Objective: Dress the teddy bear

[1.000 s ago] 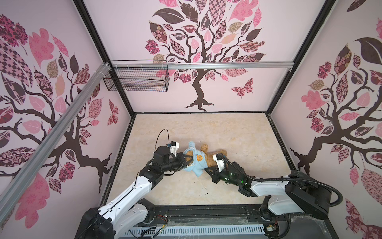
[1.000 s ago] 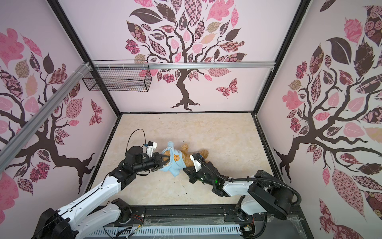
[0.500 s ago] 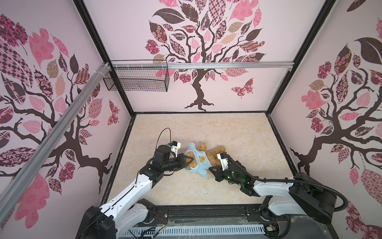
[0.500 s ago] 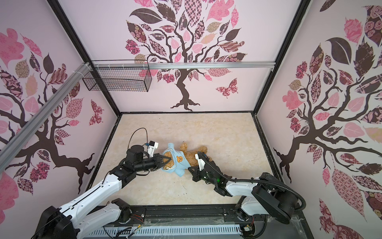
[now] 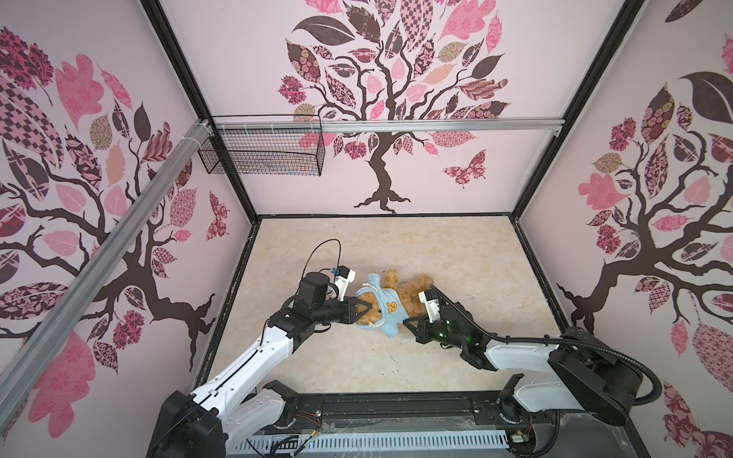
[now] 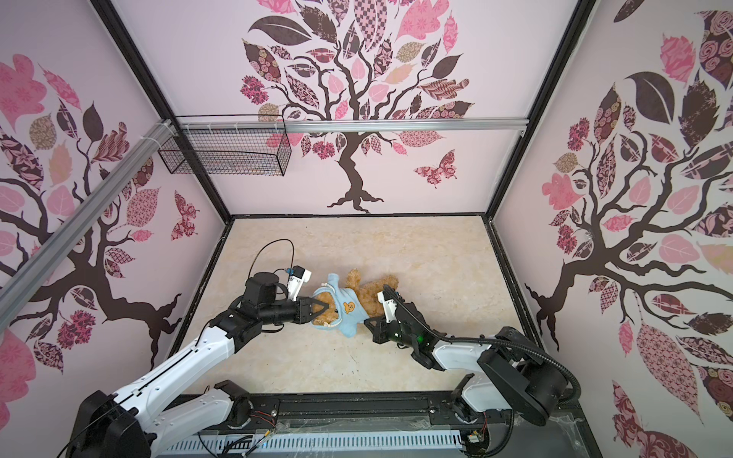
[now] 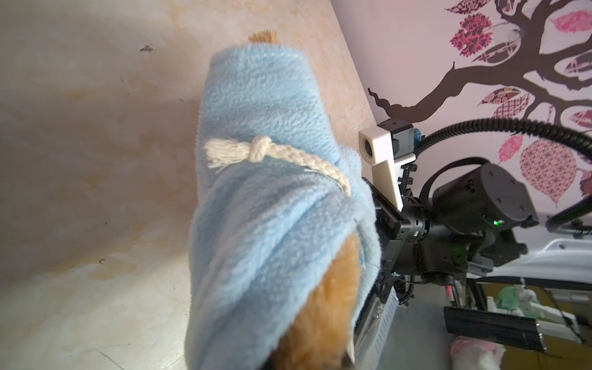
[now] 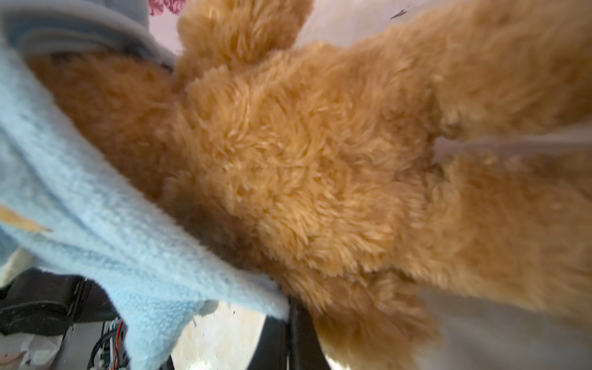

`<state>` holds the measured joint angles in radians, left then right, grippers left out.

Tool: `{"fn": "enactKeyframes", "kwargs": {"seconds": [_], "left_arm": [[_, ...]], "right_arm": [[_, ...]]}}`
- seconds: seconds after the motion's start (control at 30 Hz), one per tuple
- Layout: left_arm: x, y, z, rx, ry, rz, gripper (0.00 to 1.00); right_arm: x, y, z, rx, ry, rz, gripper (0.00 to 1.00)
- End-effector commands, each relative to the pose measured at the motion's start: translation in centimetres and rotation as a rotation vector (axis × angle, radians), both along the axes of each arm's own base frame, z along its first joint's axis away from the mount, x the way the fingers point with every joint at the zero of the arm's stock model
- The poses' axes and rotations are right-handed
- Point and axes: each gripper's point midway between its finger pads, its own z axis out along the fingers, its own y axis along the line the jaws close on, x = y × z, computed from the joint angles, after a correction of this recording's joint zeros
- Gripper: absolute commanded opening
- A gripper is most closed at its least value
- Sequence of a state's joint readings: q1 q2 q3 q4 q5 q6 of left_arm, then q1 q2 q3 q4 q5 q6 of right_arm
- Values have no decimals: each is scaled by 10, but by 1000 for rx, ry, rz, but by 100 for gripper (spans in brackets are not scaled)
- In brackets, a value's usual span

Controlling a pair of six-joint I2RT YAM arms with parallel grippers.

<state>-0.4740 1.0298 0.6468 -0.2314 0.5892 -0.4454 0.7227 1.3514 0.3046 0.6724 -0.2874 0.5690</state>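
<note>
Two robot arms in glossy white shells, the left arm (image 5: 242, 366) and the right arm (image 5: 515, 351), jointed with matte black cylindrical motor housings (image 5: 587, 380); the left gripper (image 5: 361, 308) is black with tapered fingers; a thin black cable (image 5: 340, 255) arcs over the left wrist; a thick ribbed black hose (image 7: 480, 123) runs along the right; a white block camera mount (image 7: 379, 153) sits on the right wrist; small screws and a green indicator light (image 7: 496, 222) mark its round black housing; a black base rail (image 5: 396, 405) carries both.
</note>
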Motion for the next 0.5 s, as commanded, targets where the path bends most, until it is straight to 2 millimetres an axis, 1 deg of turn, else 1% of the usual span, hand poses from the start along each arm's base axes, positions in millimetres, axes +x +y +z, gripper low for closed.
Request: {"fn": "enactKeyframes", "kwargs": {"seconds": [0.0, 0.03, 0.1, 0.23, 0.33, 0.4, 0.47], "left_arm": [[2, -1, 37, 18, -263, -93, 0], [1, -1, 37, 31, -295, -103, 0], [-2, -1, 38, 64, -371, -132, 0], [-7, 1, 41, 124, -506, -196, 0], [-13, -2, 41, 167, -588, -255, 0], [-21, -7, 41, 176, -630, -305, 0], [-29, -13, 40, 181, -661, -347, 0]], "right_arm": [[-10, 1, -2, -59, -9, 116, 7], [-14, 3, 4, -50, -20, 144, 9], [-24, 8, 28, -9, -61, 214, 17], [-34, 2, 68, 22, -105, 244, 31], [-29, -8, 101, 111, -105, 204, 39], [-19, -15, 119, 211, -49, 166, 45], [-10, -16, 132, 300, 6, 150, 48]]}}
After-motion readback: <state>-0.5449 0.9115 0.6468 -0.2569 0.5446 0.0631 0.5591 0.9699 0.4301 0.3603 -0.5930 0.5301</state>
